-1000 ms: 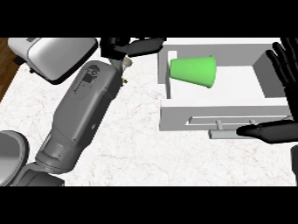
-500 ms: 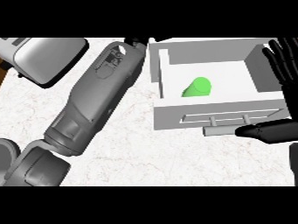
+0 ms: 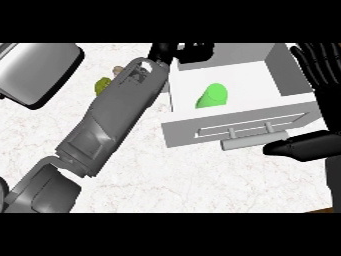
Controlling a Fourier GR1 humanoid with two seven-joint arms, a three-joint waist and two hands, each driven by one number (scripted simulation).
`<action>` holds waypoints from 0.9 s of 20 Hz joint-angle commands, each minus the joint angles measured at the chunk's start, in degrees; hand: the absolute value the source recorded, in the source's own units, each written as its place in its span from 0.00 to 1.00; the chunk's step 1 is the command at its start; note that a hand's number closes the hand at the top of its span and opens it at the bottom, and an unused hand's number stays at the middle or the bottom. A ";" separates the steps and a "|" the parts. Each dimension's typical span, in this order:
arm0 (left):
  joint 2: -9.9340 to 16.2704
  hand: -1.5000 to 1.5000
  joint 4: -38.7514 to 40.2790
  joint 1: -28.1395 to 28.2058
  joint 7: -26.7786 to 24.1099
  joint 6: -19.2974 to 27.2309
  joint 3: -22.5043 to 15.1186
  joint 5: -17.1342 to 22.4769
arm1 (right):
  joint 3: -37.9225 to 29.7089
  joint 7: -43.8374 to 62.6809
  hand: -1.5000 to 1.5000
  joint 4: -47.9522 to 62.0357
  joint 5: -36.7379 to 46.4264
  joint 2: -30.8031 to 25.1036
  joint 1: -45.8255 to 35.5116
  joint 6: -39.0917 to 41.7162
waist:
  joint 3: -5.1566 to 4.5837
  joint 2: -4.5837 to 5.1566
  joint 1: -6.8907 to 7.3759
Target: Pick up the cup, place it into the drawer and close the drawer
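While cup (image 3: 212,96) lies in drawer (image 3: 291,107), right hand (image 3: 324,70) open, left (image 3: 180,51) unclear.

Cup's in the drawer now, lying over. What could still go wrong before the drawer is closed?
1. The green cup lies on its side inside the open drawer, so it may roll when the drawer moves.
2. The left hand sits at the drawer's back left corner; closing could catch it.
3. The right hand rests open beside the drawer, thumb near the handle, and might slip.

Counter objects beside the work area.
We see a toaster (image 3: 33,70) at upper left on the marble counter (image 3: 202,175); a small olive-green item (image 3: 103,85) lies near it.
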 commanded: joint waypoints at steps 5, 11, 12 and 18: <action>0.00 0.00 0.30 3.40 -1.68 -1.16 -5.10 4.01 | 0.88 1.15 0.00 0.11 -1.65 0.51 -3.43 0.62 | -0.06 0.70 -3.21; 0.00 0.00 -3.44 5.37 -7.08 -1.88 -2.18 11.66 | 7.44 1.40 1.00 0.16 -7.73 2.88 -2.43 8.35 | -0.12 0.97 -4.23; 0.00 0.00 -4.00 4.79 -8.03 -2.10 -2.21 12.38 | 7.49 0.83 1.00 1.28 -8.61 1.70 -4.06 10.46 | -0.10 1.24 -3.95; 0.00 0.00 -6.10 4.67 -14.84 -1.34 0.04 17.93 | 13.74 5.18 1.00 1.01 -12.03 -3.55 -0.29 21.83 | -0.14 0.21 -1.86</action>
